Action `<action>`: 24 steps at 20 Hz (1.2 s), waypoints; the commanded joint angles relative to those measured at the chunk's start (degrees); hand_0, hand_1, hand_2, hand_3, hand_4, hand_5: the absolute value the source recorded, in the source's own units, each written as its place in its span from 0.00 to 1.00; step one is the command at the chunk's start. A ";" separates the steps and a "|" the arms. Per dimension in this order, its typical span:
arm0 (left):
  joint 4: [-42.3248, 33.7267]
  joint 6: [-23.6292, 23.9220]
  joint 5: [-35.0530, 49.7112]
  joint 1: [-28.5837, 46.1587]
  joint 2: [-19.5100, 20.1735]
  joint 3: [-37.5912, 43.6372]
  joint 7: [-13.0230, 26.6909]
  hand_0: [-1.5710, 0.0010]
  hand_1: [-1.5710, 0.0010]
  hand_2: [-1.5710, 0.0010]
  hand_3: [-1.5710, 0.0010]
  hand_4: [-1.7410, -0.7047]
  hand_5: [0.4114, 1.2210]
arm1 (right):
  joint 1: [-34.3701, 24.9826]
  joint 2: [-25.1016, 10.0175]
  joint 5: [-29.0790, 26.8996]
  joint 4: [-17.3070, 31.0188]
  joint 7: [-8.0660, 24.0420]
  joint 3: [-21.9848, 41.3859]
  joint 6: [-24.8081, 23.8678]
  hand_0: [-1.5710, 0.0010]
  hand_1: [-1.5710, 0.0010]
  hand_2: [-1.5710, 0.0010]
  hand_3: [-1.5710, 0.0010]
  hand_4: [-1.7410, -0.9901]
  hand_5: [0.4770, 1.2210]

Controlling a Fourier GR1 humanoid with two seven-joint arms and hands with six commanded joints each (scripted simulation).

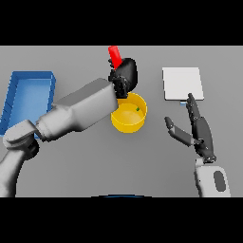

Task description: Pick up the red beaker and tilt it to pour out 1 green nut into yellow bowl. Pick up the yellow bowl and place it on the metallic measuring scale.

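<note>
One green nut (138, 109) is lying in the yellow bowl (124, 124), light and rigid, best gripped at the rim, while the left hand (125, 75) is clasping the red beaker (114, 56) and the right hand (195, 128) is hanging open.

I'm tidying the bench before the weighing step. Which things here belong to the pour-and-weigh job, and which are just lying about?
In the job:
- red beaker, held tilted by the left hand
- yellow bowl
- green nut, in the bowl
- metallic measuring scale
- right hand, open, near the scale

Lying about:
- blue tray, at the table's left

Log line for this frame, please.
left hand: holds beaker over bowl | nut in bowl | right hand: idle, open | scale: bare
</note>
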 commanded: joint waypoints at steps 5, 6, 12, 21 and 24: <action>1.21 1.71 0.25 -4.67 1.04 2.30 -0.39 0.00 0.00 0.00 0.00 0.00 0.92 | 0.27 0.05 -0.31 0.45 -1.00 0.20 0.67 1.00 1.00 1.00 1.00 0.69 0.15; 1.51 2.73 0.03 -5.58 1.17 2.84 0.43 0.00 0.00 0.00 0.00 0.00 0.94 | -0.05 0.06 -0.65 0.28 -1.17 0.06 0.79 1.00 1.00 1.00 1.00 0.70 0.16; 7.85 8.61 2.16 -16.35 6.13 11.40 0.36 0.00 0.08 0.08 0.15 0.14 0.98 | -0.51 -0.49 -1.95 0.74 -1.65 -0.36 2.02 1.00 1.00 1.00 1.00 0.66 0.21; 26.32 13.38 23.46 -19.41 17.82 41.75 11.80 0.00 0.01 0.01 0.10 0.05 1.00 | -1.93 -1.16 -0.65 1.37 -2.85 0.61 2.22 1.00 1.00 1.00 1.00 0.57 0.24; 27.68 18.31 28.96 -16.16 20.63 47.70 13.90 0.00 0.01 0.01 0.11 0.03 1.00 | -2.31 -1.32 -0.02 1.46 -3.16 1.00 2.16 1.00 1.00 1.00 1.00 0.59 0.24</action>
